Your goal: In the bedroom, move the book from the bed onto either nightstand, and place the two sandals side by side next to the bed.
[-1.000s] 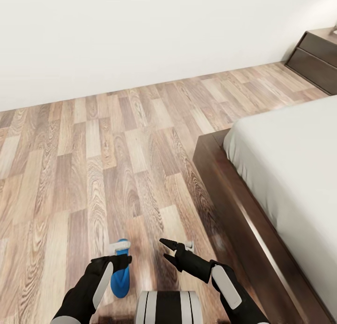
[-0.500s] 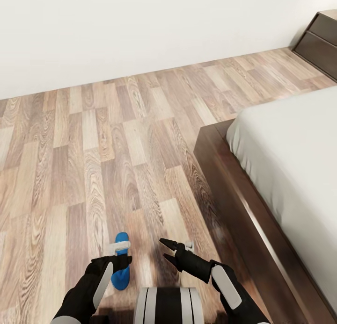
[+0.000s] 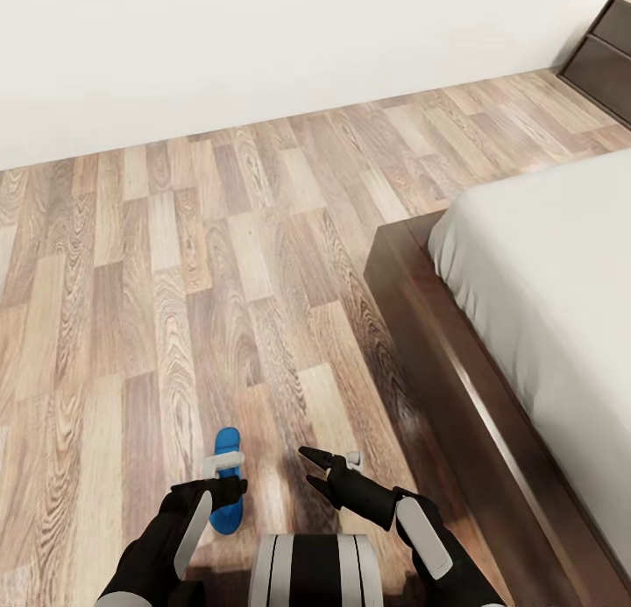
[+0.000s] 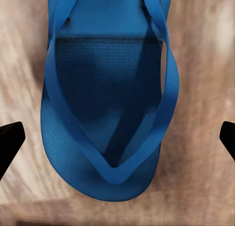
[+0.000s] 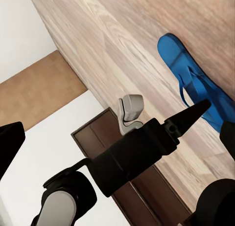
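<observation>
Sandal (image 4: 110,103) placement is in hand: it lies on the floor (image 3: 175,265) under the wide-open, empty left claw (image 4: 117,138). Right claw (image 3: 317,471) is open, empty. A descent and closure are judged next.

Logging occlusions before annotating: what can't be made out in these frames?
- Bright blue flip-flop sandal: head view, middle hidden behind the left gripper; left wrist view cuts its heel at the edge.
- Pale grey mattress bed: head view, cut off by the right edge.
- Dark brown drawer cabinet: head view, cropped by the corner.
</observation>
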`<state>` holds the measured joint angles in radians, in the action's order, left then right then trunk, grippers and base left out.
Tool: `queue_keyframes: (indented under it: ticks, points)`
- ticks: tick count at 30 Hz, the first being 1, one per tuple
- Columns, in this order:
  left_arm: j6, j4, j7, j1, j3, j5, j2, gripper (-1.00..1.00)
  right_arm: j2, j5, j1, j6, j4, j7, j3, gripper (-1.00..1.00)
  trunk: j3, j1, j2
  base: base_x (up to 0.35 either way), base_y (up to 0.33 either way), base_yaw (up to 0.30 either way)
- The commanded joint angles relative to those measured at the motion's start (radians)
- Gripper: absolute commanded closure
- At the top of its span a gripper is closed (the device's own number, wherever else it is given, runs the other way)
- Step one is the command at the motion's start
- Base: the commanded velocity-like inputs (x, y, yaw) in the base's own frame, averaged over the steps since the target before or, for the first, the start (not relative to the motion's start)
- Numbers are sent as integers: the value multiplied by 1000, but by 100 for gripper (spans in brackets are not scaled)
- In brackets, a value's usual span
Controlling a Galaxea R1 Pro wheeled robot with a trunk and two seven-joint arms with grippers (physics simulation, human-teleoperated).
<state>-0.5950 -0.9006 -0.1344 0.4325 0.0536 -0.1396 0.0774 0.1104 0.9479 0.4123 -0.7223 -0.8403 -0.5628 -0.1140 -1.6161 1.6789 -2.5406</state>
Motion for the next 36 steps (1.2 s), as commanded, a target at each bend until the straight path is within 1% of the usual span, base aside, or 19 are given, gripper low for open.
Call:
queue_keyframes:
  ticks: [1,10,18,29,36]
  points:
    - [-4,-1,-7,0,2,-11,1,-100,0,3,0,-5,0,0,0,-100,-1,0,0,0,0,0]
    - [-4,-1,-7,0,2,-11,1,-100,0,3,0,-5,0,0,0,-100,-1,0,0,0,0,0]
    - [-4,-1,-7,0,2,-11,1,-100,0,3,0,-5,0,0,1,-100,-31,3,-2,0,0,0]
    - [-3,-2,-7,0,2,-11,1,-100,0,3,0,-5,0,0,1,-100,-31,3,-2,1,0,0]
    - [-3,-3,-7,0,2,-11,1,-100,0,3,0,-5,1,0,0,-100,-31,3,-2,120,0,0]
